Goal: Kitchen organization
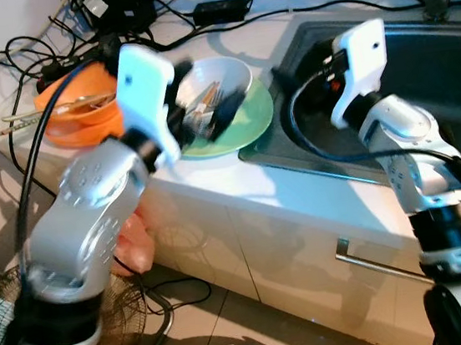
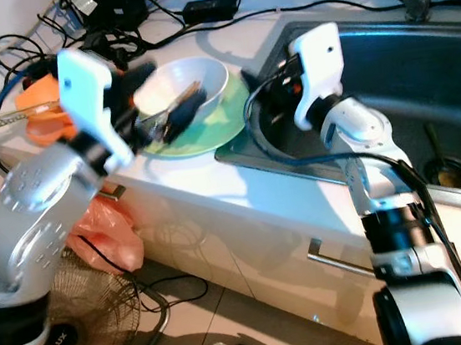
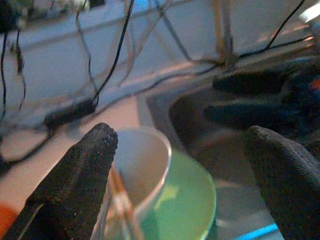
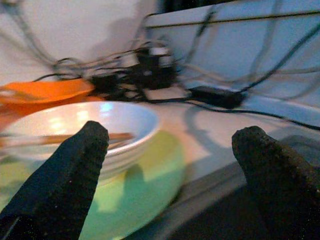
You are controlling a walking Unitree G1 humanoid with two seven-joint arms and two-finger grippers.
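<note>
Reaching over the white table point(image 1: 240, 184), the left gripper point(image 1: 206, 112) hangs just above a white bowl point(image 1: 230, 70) that sits on a green plate point(image 1: 246, 124). Its two black fingers are spread apart, as the left wrist view makes plain: one finger point(image 3: 75, 185) lies over the near rim of the bowl and the other stands well off to the side, with nothing between them. Chopsticks point(image 3: 120, 195) lie inside the bowl, leaning against its rim; there may be other utensils with them, but the blur makes that hard to tell.

Beside the plate, toward the robot's left, is an orange bowl point(image 1: 80, 115) with more chopsticks point(image 1: 26, 120) resting across it. Behind both, a tangle of black cables point(image 1: 46, 43) and a black power adapter point(image 1: 219, 9) lie along the back of the table.

The right gripper point(image 2: 274, 79) is held over the near corner of the dark sink point(image 2: 408, 109), just beside the green plate. Its fingers point(image 4: 65, 180) are also wide apart and empty, pointing toward the white bowl and plate. A drain point(image 2: 449, 171) shows at the bottom of the sink.

Under the table's edge, an orange-pink plastic bag point(image 2: 107, 230) hangs beside a cabinet front, and a fan grille point(image 2: 97, 315) stands on the floor.
</note>
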